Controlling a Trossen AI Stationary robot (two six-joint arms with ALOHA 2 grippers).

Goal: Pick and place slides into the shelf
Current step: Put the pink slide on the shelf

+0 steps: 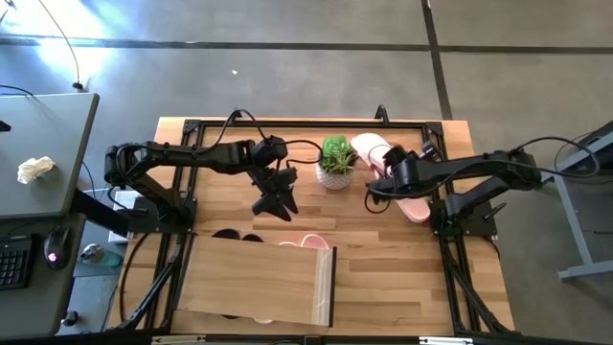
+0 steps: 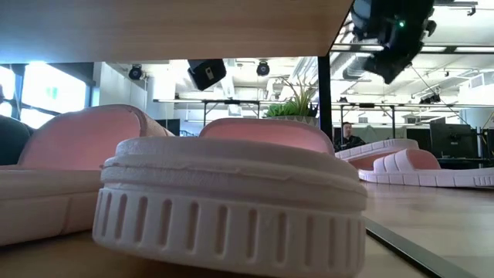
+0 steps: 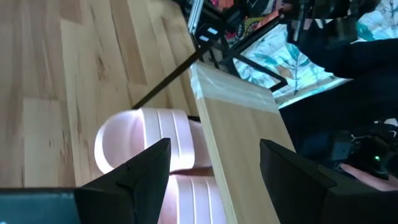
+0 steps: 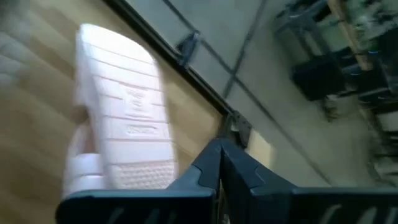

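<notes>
My left gripper (image 1: 275,205) (image 3: 214,163) is open and hovers over the table just beyond the far edge of the shelf (image 1: 254,278) (image 3: 239,121). Below it, two pink slides (image 3: 152,140) (image 1: 308,241) stick out from under the shelf top. Two black slides (image 1: 236,235) show at the same edge. My right gripper (image 1: 374,195) (image 4: 221,152) is shut and empty, above a pink slide (image 1: 414,206) (image 4: 124,124) lying on the table. Another pink slide (image 1: 368,148) lies near the far edge. The low view looks under the shelf top (image 2: 170,27) at pink slides (image 2: 231,201).
A small potted green plant (image 1: 335,161) (image 2: 297,104) stands on the table between the two grippers. The black table frame (image 1: 287,125) runs along the far edge. A grey desk with a keyboard and mouse (image 1: 43,163) stands to the left of the table.
</notes>
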